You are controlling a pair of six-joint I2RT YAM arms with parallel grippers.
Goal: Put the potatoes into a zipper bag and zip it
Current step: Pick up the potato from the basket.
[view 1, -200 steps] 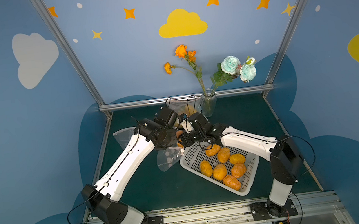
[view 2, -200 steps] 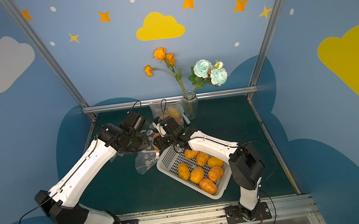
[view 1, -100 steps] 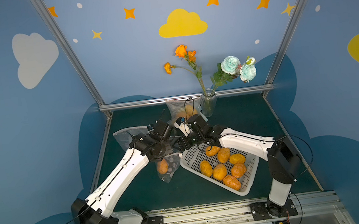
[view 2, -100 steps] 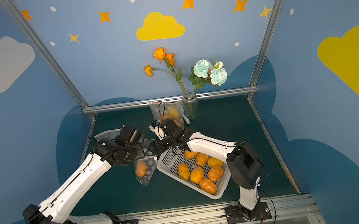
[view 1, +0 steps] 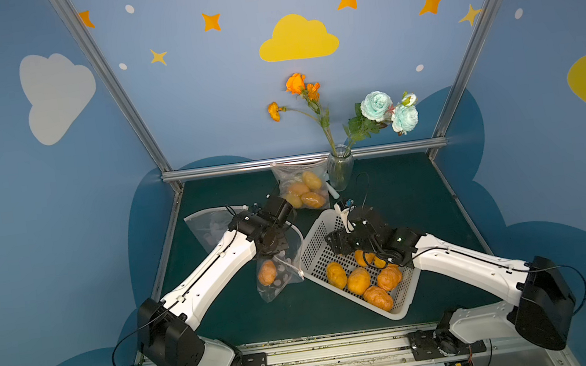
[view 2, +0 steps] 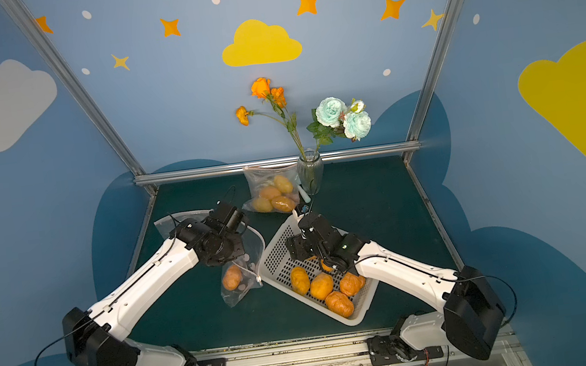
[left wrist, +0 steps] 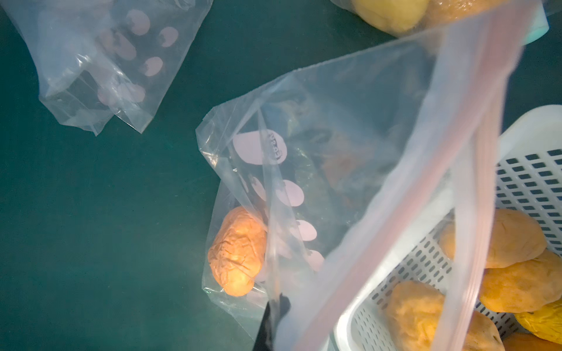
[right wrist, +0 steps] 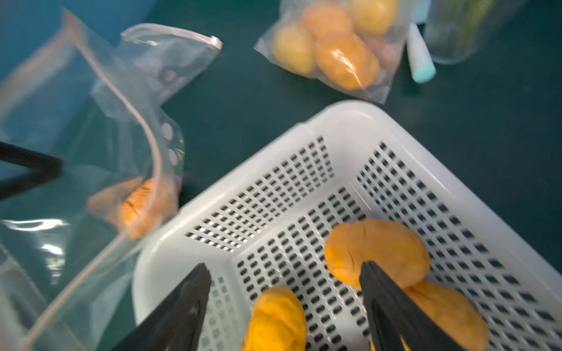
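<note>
Right gripper (right wrist: 284, 267): jaws spread, empty, above basket (view 1: 395, 317).
Left gripper (left wrist: 275, 304) closed, apparently pinching zipper bag (view 1: 284, 283) rim. One potato (view 1: 267, 272) bagged, other potatoes (view 1: 358, 281) in basket. Step: loading. Next: straddle one, clamp, carry to bag mouth.

In a top view, a white basket (view 1: 313, 244) lies slanted on the green table (view 1: 400, 193). Several potatoes (view 1: 359, 281) lie in its near half, and the right gripper (view 1: 337, 244) hangs over its far half. Just beside the left edge of the basket, the left gripper (view 1: 277, 247) holds up a clear bag (view 1: 287, 275) by the rim. One potato (view 1: 267, 272) rests low inside it. Behind the basket, a second bag (view 1: 302, 190) with potatoes stands next to a glass vase (view 1: 339, 170). Further to the left of the basket lies an empty bag (view 1: 209, 227).
</note>
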